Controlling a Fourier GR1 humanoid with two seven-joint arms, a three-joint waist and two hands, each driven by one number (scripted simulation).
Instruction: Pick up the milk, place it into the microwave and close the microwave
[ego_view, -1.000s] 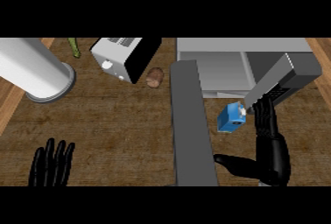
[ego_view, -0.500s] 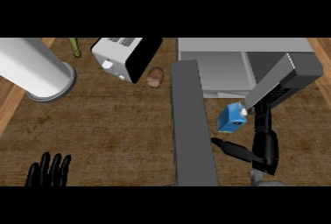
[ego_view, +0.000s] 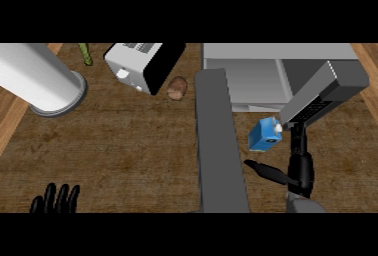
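Presently: milk (ego_view: 263, 136) stands on the counter (ego_view: 133, 145), just outside the microwave (ego_view: 251, 82), between its swung-out door (ego_view: 220, 150) and the right hand (ego_view: 299, 167). Right hand fingers together and straight beside the carton, thumb out below it, holding nothing. Left hand (ego_view: 55, 200) rests at lower left edge, fingers up, relaxed.

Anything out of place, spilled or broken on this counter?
Nothing spilled or damaged. Only the toaster sits askew, turned at an angle to the microwave, with a potato lying loose beside it.
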